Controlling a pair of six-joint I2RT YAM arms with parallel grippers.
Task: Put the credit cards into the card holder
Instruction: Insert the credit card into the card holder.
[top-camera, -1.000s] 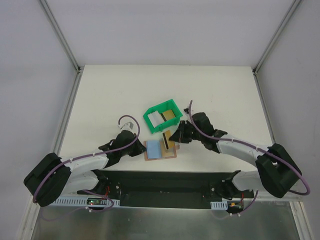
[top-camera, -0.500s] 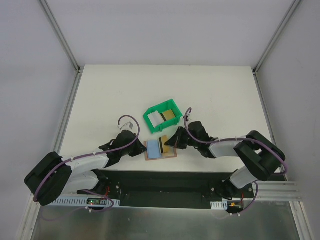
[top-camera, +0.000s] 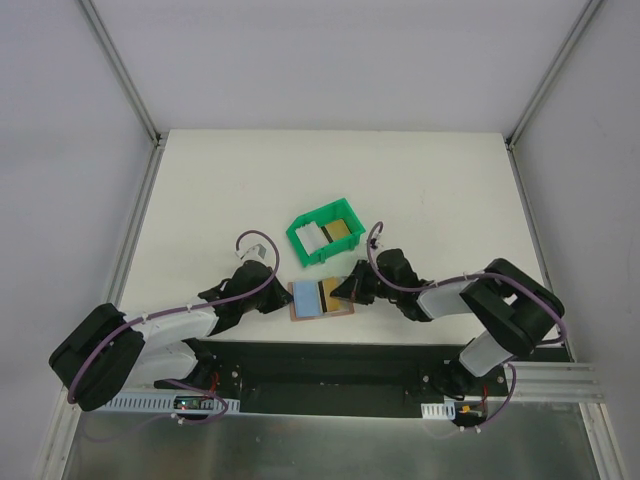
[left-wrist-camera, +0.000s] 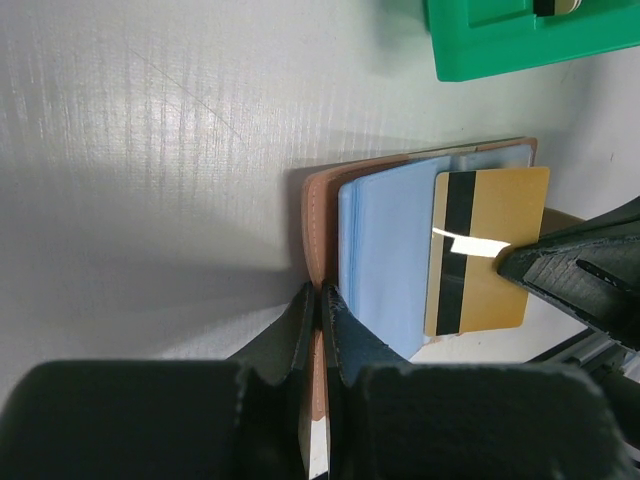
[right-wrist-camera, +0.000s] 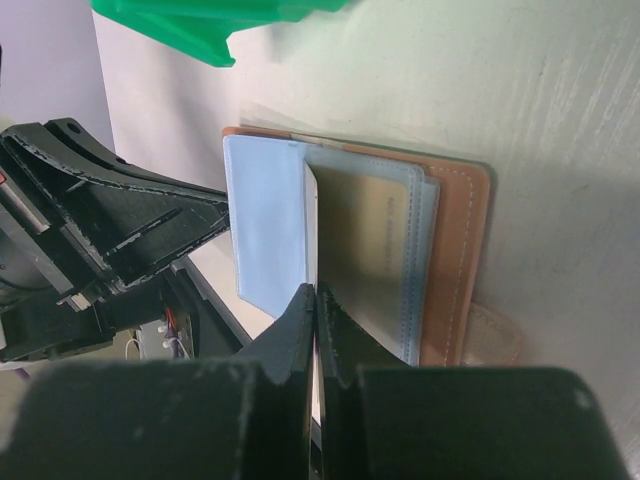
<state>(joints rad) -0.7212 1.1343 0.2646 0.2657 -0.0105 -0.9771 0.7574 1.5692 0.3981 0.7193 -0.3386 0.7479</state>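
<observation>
Tan leather card holder (left-wrist-camera: 318, 215): lies open and flat on the white table (top-camera: 220, 190) between your two sets of fingertips, with its blue-grey pockets facing up.
Left gripper (left-wrist-camera: 318, 300): your fingers are pinched on the tan outer edge of the card holder. The leather runs in between the two pads.
Right gripper (right-wrist-camera: 315, 297): your fingers are pressed together on the long edge of the gold card. The card's thin edge runs straight out from the fingertips.
Gold card (left-wrist-camera: 487, 250): sits low and nearly flat with its black stripe up. It reaches from your right fingertips across the blue-grey pockets towards your left fingertips, and stops short of the tan edge that the left fingers hold.
Insertion: neither wrist view lets you tell whether the card's leading edge has gone under a pocket lip or only lies on top.
Snap tab (right-wrist-camera: 495, 335): pale, and sticks out from the card holder's tan rim on the side of your right fingers.
Green bin (left-wrist-camera: 520, 40): stands on the table beyond both sets of fingertips, near the card holder but not touching it.
Bin contents: a pale card (top-camera: 313, 236) and an olive-gold card (top-camera: 341, 230) lie inside, apart from both grippers.
</observation>
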